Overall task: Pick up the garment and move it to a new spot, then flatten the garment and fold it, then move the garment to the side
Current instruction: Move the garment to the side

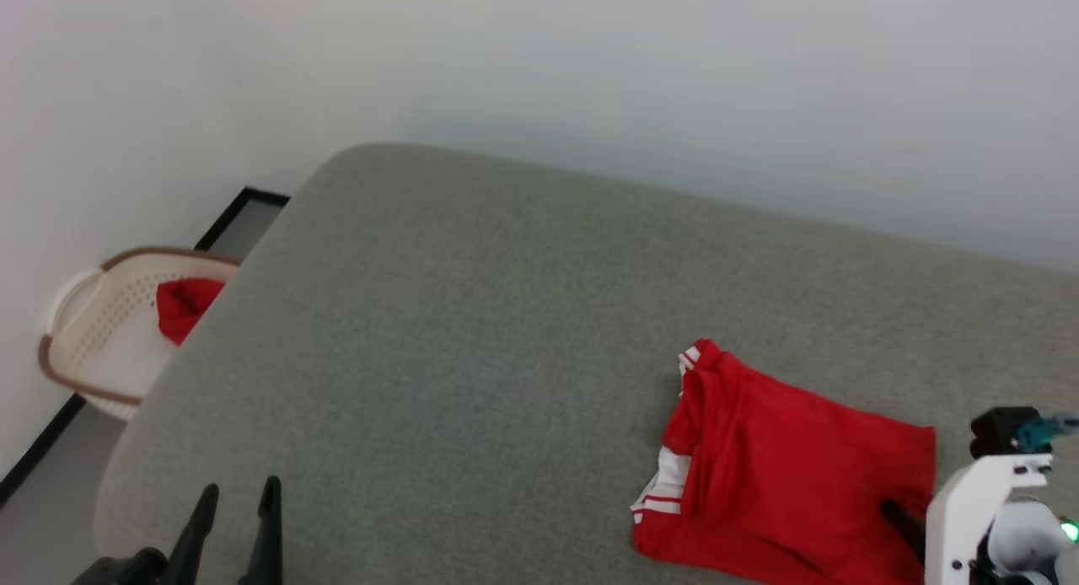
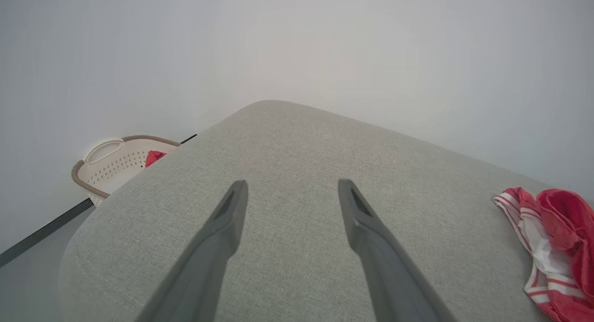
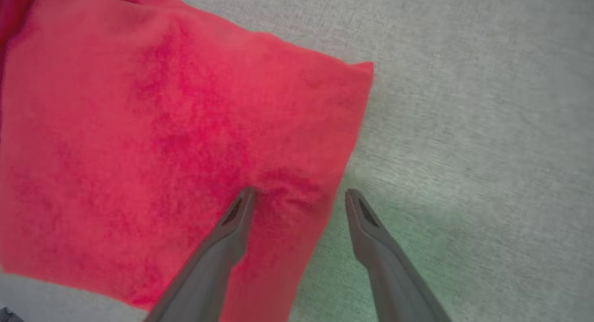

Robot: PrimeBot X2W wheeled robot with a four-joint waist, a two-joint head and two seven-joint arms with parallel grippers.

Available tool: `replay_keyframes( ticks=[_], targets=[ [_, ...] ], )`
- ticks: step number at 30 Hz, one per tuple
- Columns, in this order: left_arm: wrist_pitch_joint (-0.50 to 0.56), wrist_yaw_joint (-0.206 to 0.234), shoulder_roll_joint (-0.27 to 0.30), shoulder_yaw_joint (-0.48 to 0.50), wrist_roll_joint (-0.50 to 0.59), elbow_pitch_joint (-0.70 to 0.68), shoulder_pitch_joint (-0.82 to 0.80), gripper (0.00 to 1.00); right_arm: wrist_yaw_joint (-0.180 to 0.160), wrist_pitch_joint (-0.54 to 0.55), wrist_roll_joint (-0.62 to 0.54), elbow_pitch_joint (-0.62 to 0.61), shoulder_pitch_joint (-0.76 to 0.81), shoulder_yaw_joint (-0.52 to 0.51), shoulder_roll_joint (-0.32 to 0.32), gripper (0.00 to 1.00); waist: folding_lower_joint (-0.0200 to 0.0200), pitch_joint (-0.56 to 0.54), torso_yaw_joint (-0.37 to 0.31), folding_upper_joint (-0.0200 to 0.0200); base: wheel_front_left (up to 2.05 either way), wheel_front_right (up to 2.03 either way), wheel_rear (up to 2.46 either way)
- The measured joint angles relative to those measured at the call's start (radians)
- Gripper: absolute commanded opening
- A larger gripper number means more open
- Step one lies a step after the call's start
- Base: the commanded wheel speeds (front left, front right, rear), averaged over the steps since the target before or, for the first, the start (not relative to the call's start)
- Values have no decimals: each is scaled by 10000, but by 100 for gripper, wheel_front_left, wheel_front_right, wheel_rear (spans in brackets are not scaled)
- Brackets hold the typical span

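Observation:
The garment [image 1: 792,475] lies folded into a rough red rectangle on the grey padded surface [image 1: 472,315] at the lower right, with white sleeve and striped trim showing at its left edge. In the left wrist view the garment [image 2: 561,220] shows at the far right. My right gripper [image 3: 299,192] is open and straddles the edge of the garment [image 3: 139,127]: one fingertip [image 3: 246,199] is above the red cloth, the other over the bare grey surface. My left gripper [image 1: 241,484] is open and holds nothing near the front left, far from the garment; its fingers [image 2: 232,210] point across the surface.
A white perforated basket [image 1: 93,340] with a brown rim stands on the floor past the surface's left edge, holding another red cloth [image 1: 185,303]. A pale wall runs behind. My white right forearm [image 1: 986,501] stands at the garment's right end.

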Motion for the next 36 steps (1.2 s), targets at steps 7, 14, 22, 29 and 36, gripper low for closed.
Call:
replay_keyframes(
  ticks=[7,14,22,29,36],
  targets=[
    [-128,-44,-157,-75,-10,226,-240,100,2,1051,-468,539,-712,-232,251,100,0,588,277,0,0,0,0],
    [-213,-98,-282,-123,-12,408,-410,100,-2,1661,-502,796,-1185,-86,226,0,0,845,447,0,0,0,0],
    [-236,-130,-316,-73,-2,516,-454,100,4,1488,-226,786,-1340,163,100,0,0,802,317,0,0,0,0],
    [-259,-148,-330,-75,58,506,-505,100,4,1450,-109,593,-1482,418,-146,0,0,702,118,0,0,0,0],
    [-261,-188,-267,-217,263,412,-623,100,4,1615,69,-71,-1741,953,-690,0,0,529,-208,0,0,0,0]
  ],
)
